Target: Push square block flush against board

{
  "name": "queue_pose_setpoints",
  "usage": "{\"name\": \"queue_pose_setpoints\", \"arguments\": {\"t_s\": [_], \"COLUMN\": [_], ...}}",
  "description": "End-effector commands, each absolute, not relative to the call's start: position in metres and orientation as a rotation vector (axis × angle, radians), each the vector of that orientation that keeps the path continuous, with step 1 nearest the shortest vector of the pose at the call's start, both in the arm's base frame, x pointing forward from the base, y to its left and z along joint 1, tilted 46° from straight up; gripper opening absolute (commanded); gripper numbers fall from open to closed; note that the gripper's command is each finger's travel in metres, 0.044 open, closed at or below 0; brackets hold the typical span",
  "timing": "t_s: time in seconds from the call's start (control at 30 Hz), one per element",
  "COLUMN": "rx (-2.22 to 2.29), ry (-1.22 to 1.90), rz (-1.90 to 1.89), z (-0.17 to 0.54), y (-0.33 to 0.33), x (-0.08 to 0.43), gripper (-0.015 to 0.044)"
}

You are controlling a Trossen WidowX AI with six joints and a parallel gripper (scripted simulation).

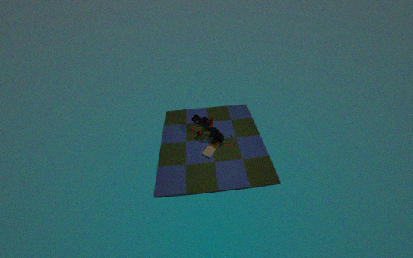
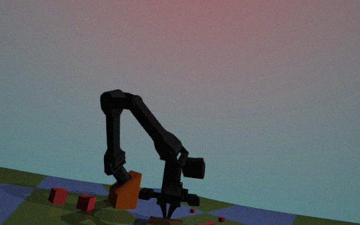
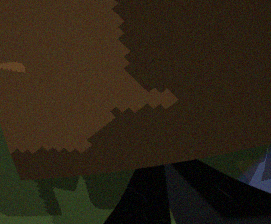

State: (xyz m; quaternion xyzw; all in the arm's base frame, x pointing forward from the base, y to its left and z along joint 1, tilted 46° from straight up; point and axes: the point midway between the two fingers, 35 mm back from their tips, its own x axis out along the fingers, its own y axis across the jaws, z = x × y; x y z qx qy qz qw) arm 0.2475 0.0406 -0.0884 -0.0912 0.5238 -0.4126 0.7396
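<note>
A pale tan flat piece (image 1: 209, 151) lies near the middle of the checkered floor. A darker brown wooden piece (image 2: 165, 221) (image 3: 61, 110) is at its arm-side end, mostly under the hand in the top view. I cannot tell which is the block and which the board, nor whether a seam or gap lies between them. My gripper (image 2: 168, 218) (image 3: 156, 154) is shut and empty, pointing down, with its fingertips low at the brown piece's near edge in the wrist view. Whether they touch it is unclear. The pale piece is not seen in the exterior view.
Two red cubes (image 2: 58, 195) (image 2: 86, 202) stand left of the orange wedge (image 2: 127, 192) at the arm's base. Two small red cubes (image 2: 192, 210) (image 2: 222, 219) and a thin red bar (image 2: 206, 224) lie to the right of the hand.
</note>
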Motion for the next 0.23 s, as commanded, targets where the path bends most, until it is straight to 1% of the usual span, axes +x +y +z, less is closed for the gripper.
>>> {"name": "queue_pose_setpoints", "arguments": {"t_s": [0.0, 0.2], "rx": [-0.202, -0.202], "ry": [1.142, 1.142], "rz": [-0.902, -0.902], "z": [-0.0867, -0.0906], "y": [0.0405, 0.0435], "x": [0.2515, 0.245], "gripper": [0.0, 0.0]}}
